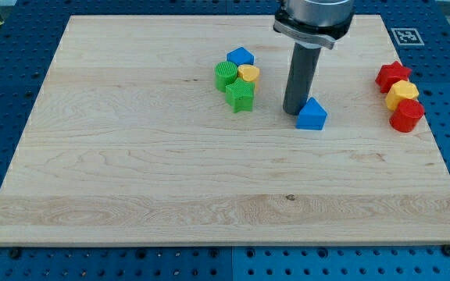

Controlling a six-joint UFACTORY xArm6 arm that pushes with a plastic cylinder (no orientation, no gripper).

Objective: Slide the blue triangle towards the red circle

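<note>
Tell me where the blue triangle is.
The blue triangle sits right of the board's centre, just right of my tip, with the red circle further right.

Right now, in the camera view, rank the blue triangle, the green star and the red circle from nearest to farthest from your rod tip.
Measured from my tip:
1. Blue triangle: right beside the tip, on the view's right.
2. Green star: toward the view's left, in the cluster of small blocks.
3. Red circle: far on the view's right, near the board's edge.
</note>
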